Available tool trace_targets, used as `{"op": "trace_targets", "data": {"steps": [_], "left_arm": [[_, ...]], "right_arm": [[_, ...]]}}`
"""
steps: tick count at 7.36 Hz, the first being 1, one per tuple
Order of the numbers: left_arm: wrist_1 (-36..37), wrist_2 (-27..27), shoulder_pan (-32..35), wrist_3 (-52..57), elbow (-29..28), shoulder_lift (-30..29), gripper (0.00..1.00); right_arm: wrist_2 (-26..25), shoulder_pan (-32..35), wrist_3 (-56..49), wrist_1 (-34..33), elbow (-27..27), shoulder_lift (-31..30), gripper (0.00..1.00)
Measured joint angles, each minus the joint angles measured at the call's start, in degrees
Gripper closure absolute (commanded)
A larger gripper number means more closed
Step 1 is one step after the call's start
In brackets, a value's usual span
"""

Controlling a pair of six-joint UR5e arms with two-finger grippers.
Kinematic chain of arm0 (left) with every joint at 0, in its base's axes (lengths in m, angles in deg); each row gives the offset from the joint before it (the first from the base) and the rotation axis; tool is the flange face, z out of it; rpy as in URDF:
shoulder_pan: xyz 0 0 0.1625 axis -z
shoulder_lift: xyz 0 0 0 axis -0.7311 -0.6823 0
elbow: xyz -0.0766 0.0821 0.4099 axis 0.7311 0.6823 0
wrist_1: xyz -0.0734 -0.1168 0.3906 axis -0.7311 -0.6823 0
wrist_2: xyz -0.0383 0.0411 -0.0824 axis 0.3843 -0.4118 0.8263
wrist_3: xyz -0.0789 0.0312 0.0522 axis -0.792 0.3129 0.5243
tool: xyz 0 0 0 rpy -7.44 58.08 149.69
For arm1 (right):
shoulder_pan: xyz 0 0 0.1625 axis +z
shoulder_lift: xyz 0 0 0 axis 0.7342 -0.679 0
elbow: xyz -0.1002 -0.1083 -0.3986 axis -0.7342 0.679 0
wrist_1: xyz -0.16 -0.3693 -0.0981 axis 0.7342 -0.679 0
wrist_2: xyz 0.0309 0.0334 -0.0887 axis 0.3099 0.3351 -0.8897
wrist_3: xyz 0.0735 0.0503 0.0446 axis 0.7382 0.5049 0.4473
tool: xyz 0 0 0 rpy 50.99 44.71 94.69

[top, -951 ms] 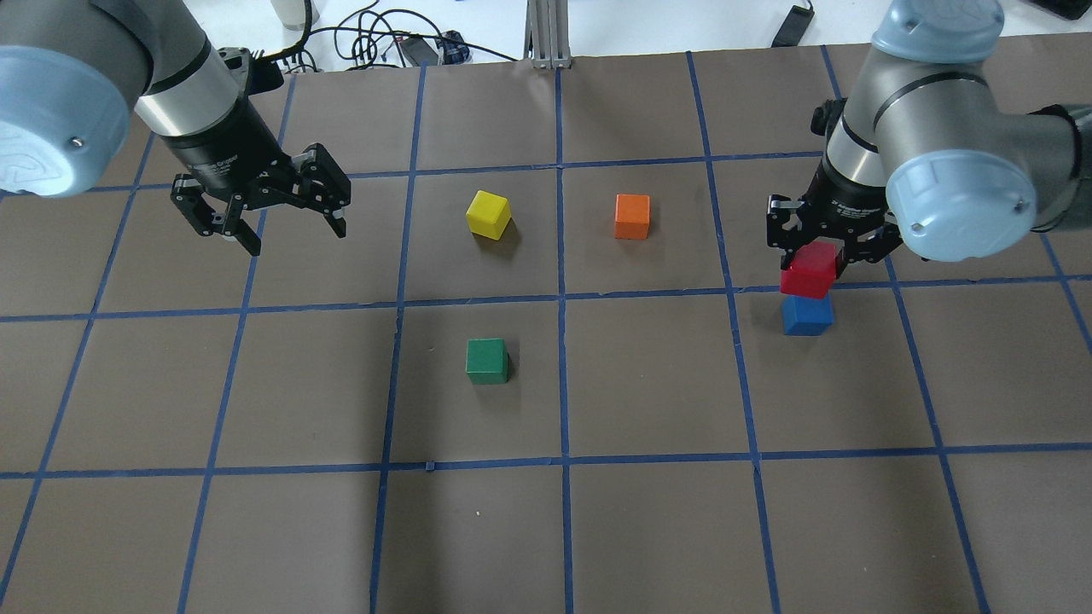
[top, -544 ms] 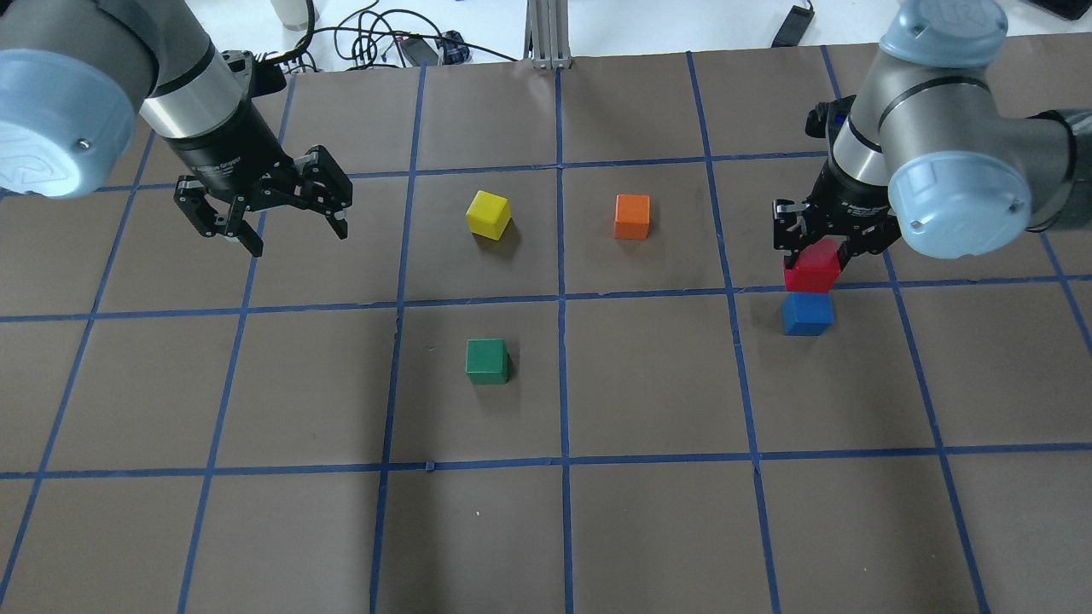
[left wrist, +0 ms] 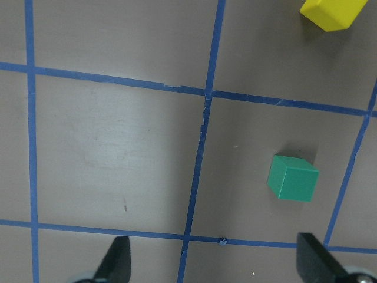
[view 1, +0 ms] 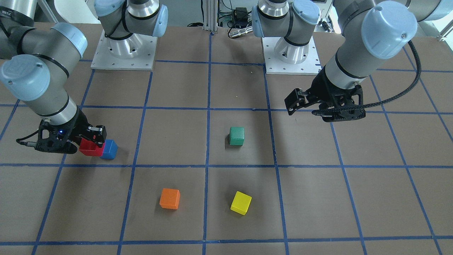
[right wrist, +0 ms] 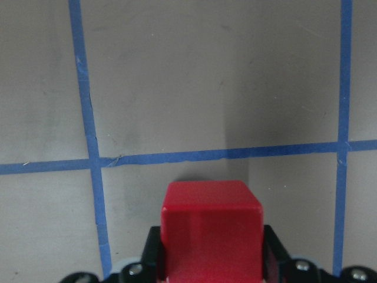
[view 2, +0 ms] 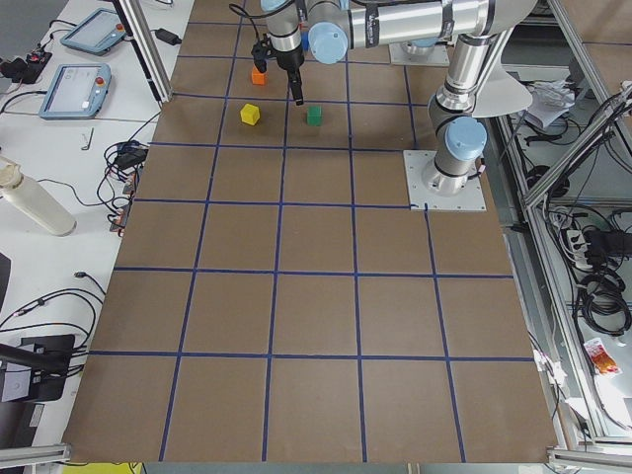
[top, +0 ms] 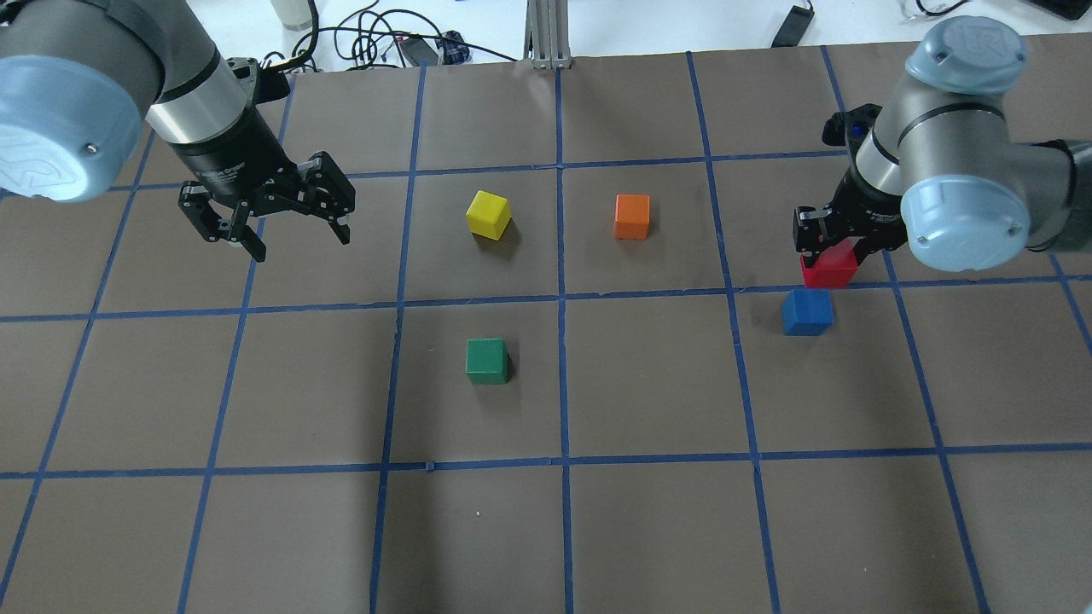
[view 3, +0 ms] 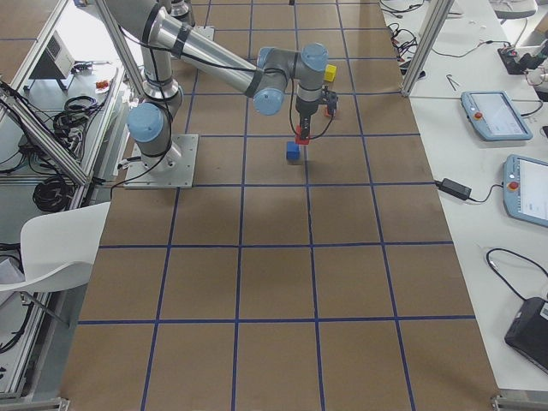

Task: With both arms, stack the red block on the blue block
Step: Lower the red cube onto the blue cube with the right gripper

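— Two grippers: what is each doing?
— Right gripper (top: 832, 254) grips the red block (top: 827, 273) between its fingers. Left gripper (top: 299, 241) hangs spread wide, holding nothing.
— And the blue block (top: 807, 312)?
— On the table (top: 648, 384) just beside the right gripper, on the robot's side, apart from red.

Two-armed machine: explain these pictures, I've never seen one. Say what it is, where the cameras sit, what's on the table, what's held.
A robot: two jointed arms, each with a two-finger gripper. One camera looks down from behind it, one faces it, two watch from the ends of the table, one rides each wrist. On the table: blue block, green block, yellow block, orange block. The right gripper holds the red block near the blue one, not on it. The left gripper is open, empty.
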Motion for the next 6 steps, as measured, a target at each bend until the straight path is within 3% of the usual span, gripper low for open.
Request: {"op": "trace_targets", "data": {"steps": [3,6], "left_arm": [[0.04,0.06,0.17,-0.06,0.15,-0.1,0.0],[0.69,0.05,0.27,-0.12,0.68,-0.17,0.0]], "right_arm": [[0.03,-0.42,0.95,-5.06,-3.63,-0.44,0.89],[-0.12,-0.26,1.2,-6.13,-5.89,-1.74,0.89]]}}
